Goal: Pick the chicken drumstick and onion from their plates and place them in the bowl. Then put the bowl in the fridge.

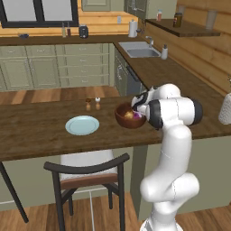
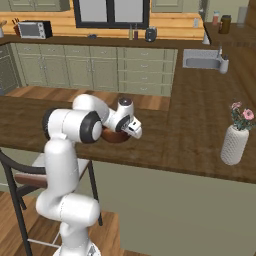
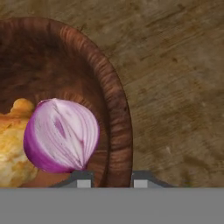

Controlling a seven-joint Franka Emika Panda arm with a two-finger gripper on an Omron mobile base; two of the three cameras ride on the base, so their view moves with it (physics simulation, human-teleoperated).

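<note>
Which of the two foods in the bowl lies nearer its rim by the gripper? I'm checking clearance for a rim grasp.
The onion: purple, it lies against the bowl wall beside the gripper. The golden chicken drumstick lies beyond it.

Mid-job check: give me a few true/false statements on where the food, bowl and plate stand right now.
1. The onion lies inside the bowl. True.
2. The chicken drumstick sits on the pale blue plate. False: it is in the bowl beside the onion; that plate is bare.
3. The bowl stands on the wooden counter. True.
4. The gripper hangs over the sink. False: it is at the bowl's rim.
</note>
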